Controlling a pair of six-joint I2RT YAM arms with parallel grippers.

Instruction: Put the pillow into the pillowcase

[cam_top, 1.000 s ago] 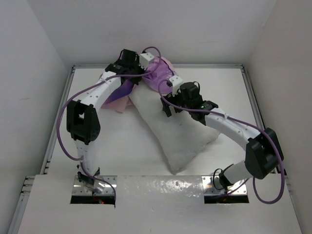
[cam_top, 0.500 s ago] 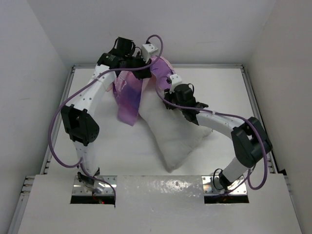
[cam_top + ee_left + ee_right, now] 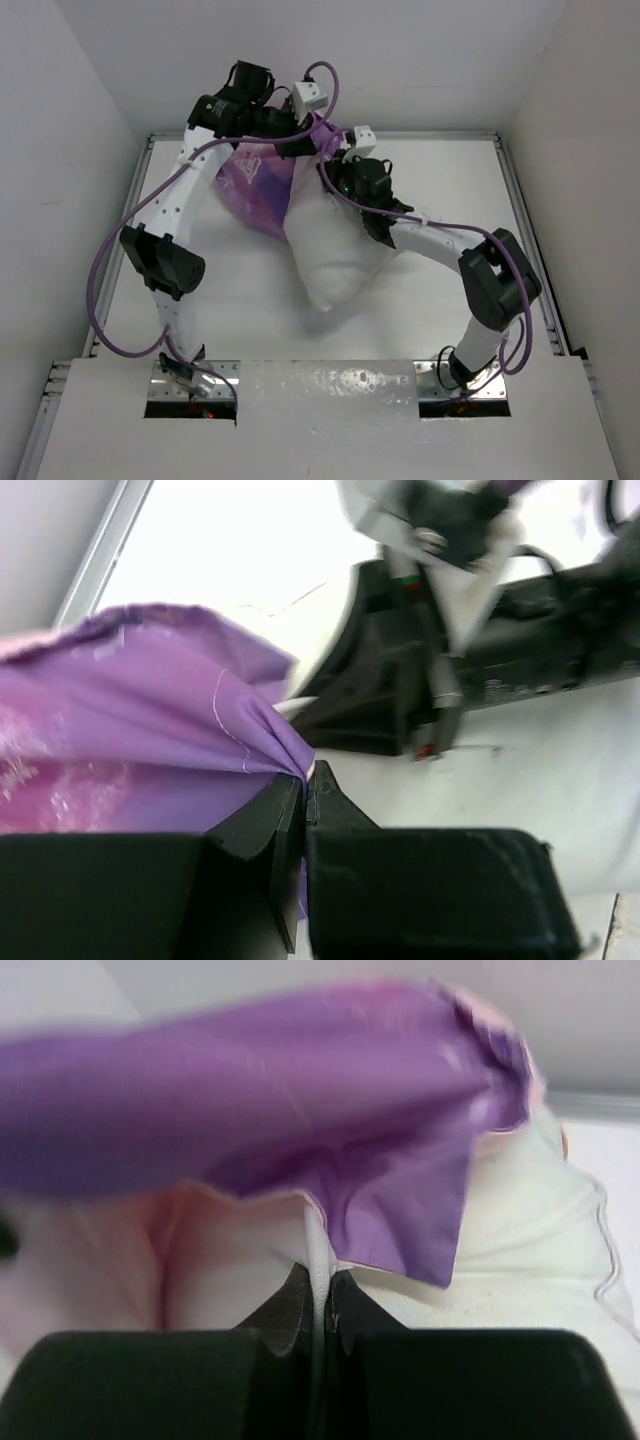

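Left gripper is pinching the pillowcase tight by its purple edge, and right gripper is clamped on the white pillow. The case is held up at the far side. The pillow slants below it, top end touching the fabric.

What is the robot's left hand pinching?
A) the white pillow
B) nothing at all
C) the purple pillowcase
C: in the left wrist view the left gripper is shut on a fold of the pillowcase, not on the pillow.
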